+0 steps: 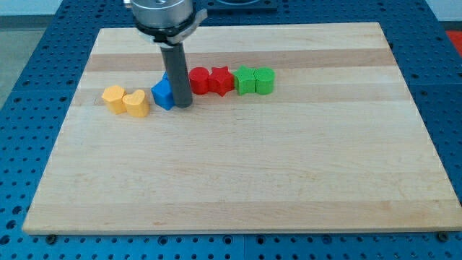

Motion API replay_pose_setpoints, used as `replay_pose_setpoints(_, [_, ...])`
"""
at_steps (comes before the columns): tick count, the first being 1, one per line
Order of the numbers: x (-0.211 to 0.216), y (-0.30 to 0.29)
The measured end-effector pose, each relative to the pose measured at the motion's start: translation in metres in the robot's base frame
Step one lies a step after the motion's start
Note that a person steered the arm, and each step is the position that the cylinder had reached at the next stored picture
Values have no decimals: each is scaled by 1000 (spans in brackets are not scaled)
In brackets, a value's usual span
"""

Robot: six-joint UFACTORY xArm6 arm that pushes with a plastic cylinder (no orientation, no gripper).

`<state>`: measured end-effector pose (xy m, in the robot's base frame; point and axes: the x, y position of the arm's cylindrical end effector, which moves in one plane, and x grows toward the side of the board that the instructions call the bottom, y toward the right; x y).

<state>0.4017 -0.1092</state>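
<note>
My tip [182,105] rests on the wooden board [238,173], pressed against the right side of a blue block [164,94], whose shape is partly hidden by the rod. Just right of the rod sit a red round block [199,80] and a red star block [221,80], touching each other. Further right stand a green star block [245,79] and a green round block [264,81], side by side. To the left of the blue block lie an orange hexagon block [114,97] and an orange heart block [136,103].
The blocks form a rough row across the upper part of the board. A blue perforated table [29,94] surrounds the board on all sides. The arm's metal flange [166,14] hangs at the view's top.
</note>
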Motion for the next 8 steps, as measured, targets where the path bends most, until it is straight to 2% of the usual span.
replay_pose_setpoints(6, [-52, -43])
replay_pose_setpoints(8, [-91, -44])
